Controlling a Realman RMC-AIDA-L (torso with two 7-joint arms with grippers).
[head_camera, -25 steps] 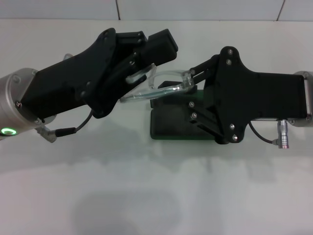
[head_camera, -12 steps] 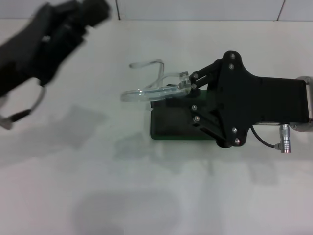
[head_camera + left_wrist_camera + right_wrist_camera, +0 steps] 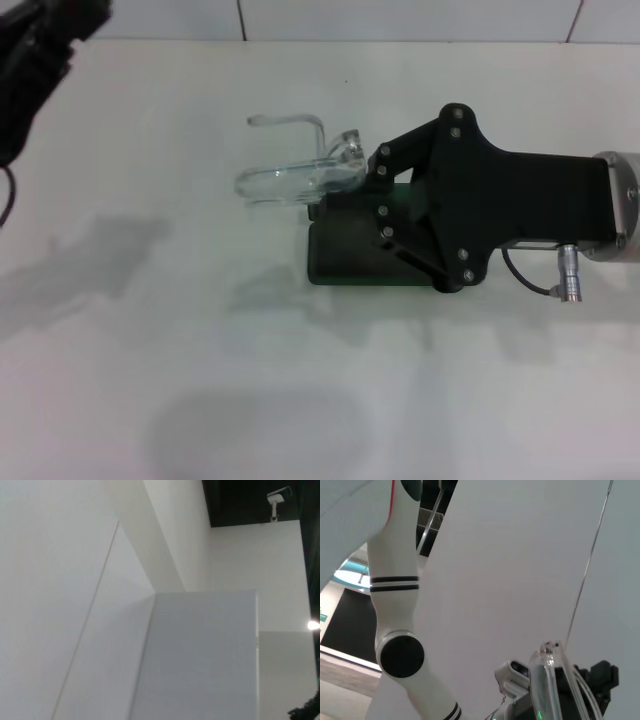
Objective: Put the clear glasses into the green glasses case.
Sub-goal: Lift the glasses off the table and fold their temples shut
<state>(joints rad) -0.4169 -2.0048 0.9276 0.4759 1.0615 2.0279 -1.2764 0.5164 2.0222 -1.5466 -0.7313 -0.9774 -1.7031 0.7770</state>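
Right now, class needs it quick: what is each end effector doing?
Left end effector: pulled away at the table's far left corner, holding nothing; fingers cannot be told.
Right end effector: closed on the clear glasses above the green glasses case.

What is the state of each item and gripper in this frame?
clear glasses: held up at one end by the right gripper, above the table, projecting past the case's left edge, one arm unfolded.
green glasses case: on the table, mostly hidden under the right gripper; open or shut not visible.
right gripper: shut on the clear glasses.
left gripper: at the far left edge, empty-looking; fingers unclear.
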